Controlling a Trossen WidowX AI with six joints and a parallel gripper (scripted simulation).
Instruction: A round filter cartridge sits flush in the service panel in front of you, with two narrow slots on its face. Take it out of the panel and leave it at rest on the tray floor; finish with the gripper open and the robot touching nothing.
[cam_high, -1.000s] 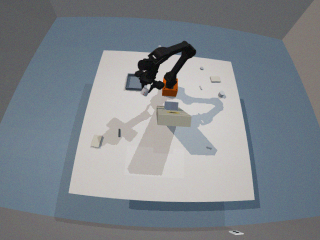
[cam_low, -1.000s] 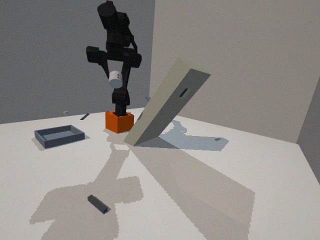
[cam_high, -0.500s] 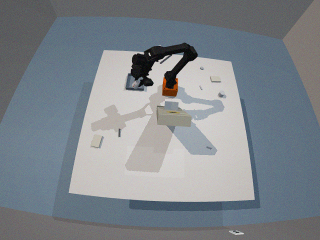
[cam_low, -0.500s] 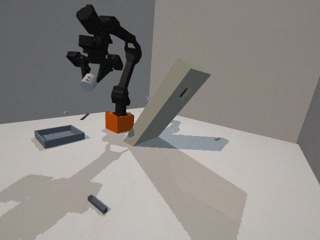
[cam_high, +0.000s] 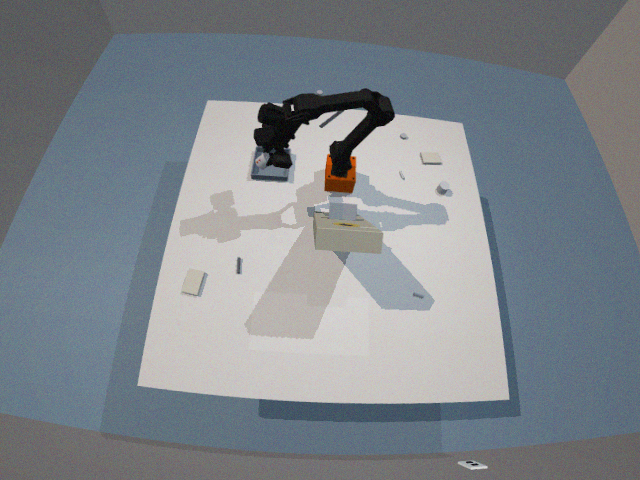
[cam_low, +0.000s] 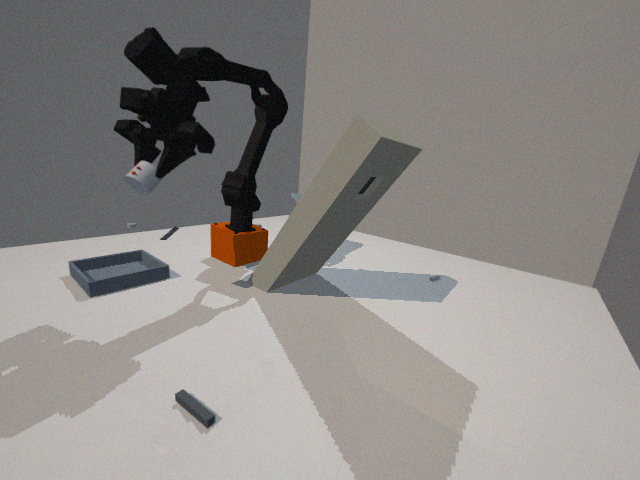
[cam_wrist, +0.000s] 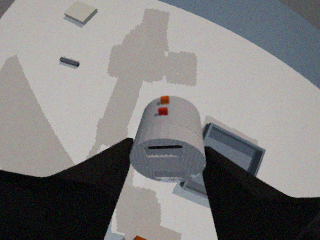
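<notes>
The white round cartridge (cam_high: 262, 160) (cam_low: 142, 178) (cam_wrist: 172, 122) has an orange and a red mark on its side; a dark slot shows on its near face in the wrist view. My gripper (cam_low: 149, 167) (cam_wrist: 168, 148) is shut on it, one finger on each side, and holds it tilted in the air. The blue-grey tray (cam_high: 269, 178) (cam_low: 129, 281) (cam_wrist: 256, 162) lies on the table below; in the top view the cartridge overlaps the tray, and in the wrist view the tray is partly behind the right finger. The beige service panel (cam_high: 347, 241) (cam_low: 310, 206) leans apart from the gripper, its face mostly hidden.
The orange arm base (cam_high: 339, 181) (cam_low: 224, 245) stands between tray and panel. A pale grey plate (cam_high: 342, 208) is at the panel. A dark bar (cam_high: 239, 265) (cam_low: 195, 408) (cam_wrist: 69, 62) and a beige block (cam_high: 194, 282) (cam_wrist: 80, 12) lie on the table. A small cylinder (cam_high: 443, 188) stands at the right.
</notes>
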